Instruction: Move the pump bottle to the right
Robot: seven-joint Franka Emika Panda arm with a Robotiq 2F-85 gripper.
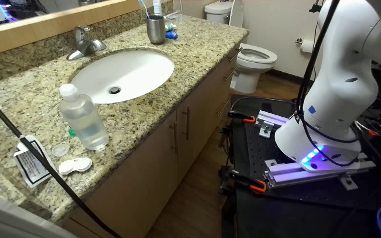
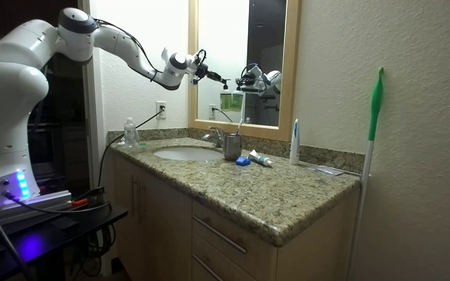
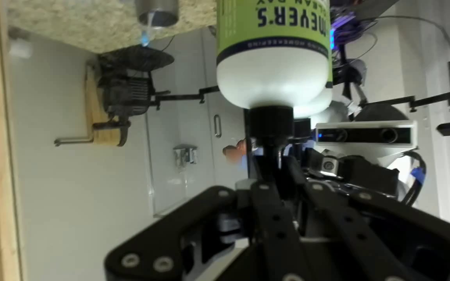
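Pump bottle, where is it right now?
In an exterior view, the pump bottle hangs from the fingers before the mirror, just left of its reflection and higher than the faucet.

In an exterior view, the camera is set above the near end of the counter, tilted down, and faces lengthwise toward the toilet; the clear bottle is near the lens. In an exterior view, the camera faces back from the opposite counter end, a little above counter height, angled toward the mirror and far enough off to frame my arm and, small, the pump bottle. Both exterior views share the counter, sink and my base. My wrist view stands inverted, looks along my gripper into the mirror, and frames the pump bottle at close range.
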